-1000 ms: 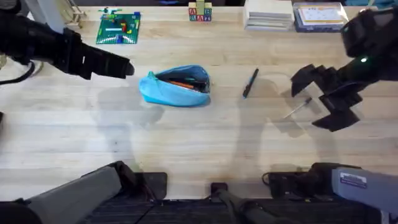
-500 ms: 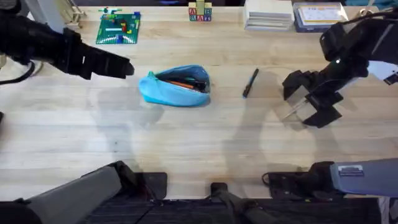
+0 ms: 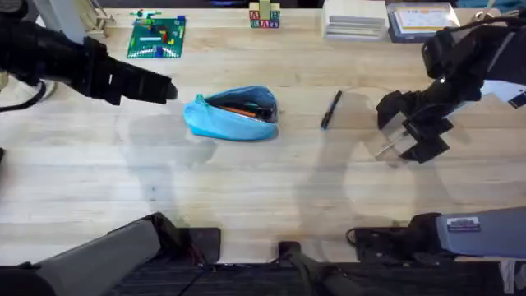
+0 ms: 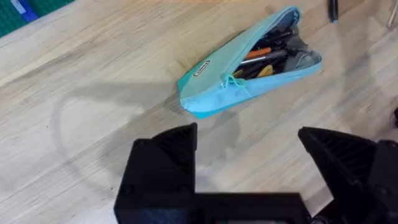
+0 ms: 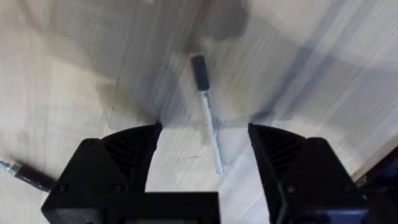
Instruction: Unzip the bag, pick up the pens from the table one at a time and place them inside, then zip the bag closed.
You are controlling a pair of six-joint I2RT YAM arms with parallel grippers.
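Colours on the bench: pale wood, one blue pouch, black hardware.

Table (image 3: 246, 181) light blond wood, plank grain in long streaks, grey shadow patches. Bag (image 3: 233, 113) light blue fabric, small white label on its side, orange and dark items showing in the open mouth. Dark pen (image 3: 330, 108) blue-black. Thin pen (image 5: 208, 115) pale silvery with a dark grey end. Left gripper (image 4: 252, 155) and right gripper (image 5: 205, 152) matte black fingers. Baseplate (image 3: 156, 37) green, with red, blue and white bricks. Letter blocks (image 3: 264, 16) multicoloured. Box (image 3: 422, 20) blue-rimmed.
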